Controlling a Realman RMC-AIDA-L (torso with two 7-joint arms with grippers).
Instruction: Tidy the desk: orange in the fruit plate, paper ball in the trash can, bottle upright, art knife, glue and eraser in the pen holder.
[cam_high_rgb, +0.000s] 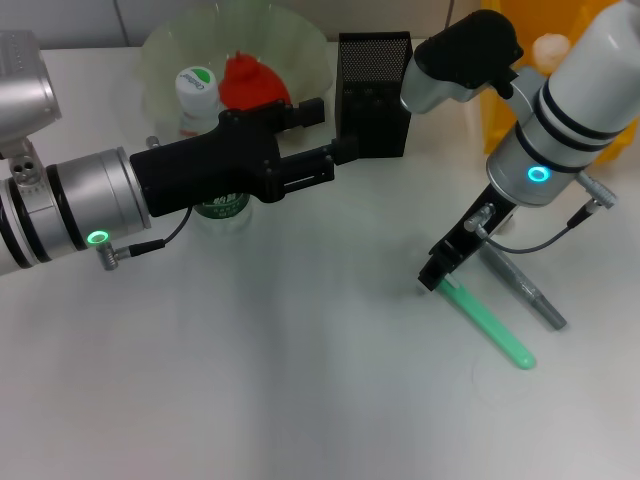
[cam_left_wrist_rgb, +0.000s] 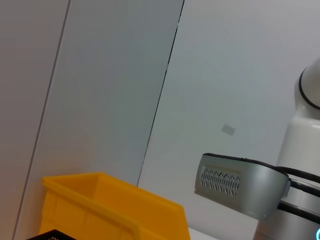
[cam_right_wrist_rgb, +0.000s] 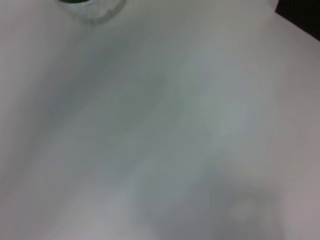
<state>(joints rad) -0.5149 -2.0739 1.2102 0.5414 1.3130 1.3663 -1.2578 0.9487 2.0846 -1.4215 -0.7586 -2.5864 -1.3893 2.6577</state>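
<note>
My left gripper (cam_high_rgb: 332, 130) reaches across the table, its jaws apart and empty, tips just left of the black mesh pen holder (cam_high_rgb: 375, 92). The orange (cam_high_rgb: 250, 80) lies in the pale-green fruit plate (cam_high_rgb: 300, 45). The bottle (cam_high_rgb: 197, 88) stands upright beside the plate, mostly hidden behind my left arm. My right gripper (cam_high_rgb: 435, 276) points down at the far end of a green stick-shaped item (cam_high_rgb: 492, 328) lying on the table. A grey pen-shaped item (cam_high_rgb: 528, 292) lies beside it. A pale lump (cam_high_rgb: 551, 48) shows in the yellow trash can (cam_high_rgb: 510, 110). The eraser is out of view.
The trash can (cam_left_wrist_rgb: 115, 207) and a corner of the pen holder (cam_left_wrist_rgb: 50, 235) show in the left wrist view, with my right arm beyond. The right wrist view shows bare white table and the bottle's base (cam_right_wrist_rgb: 90, 6). The near table is open white surface.
</note>
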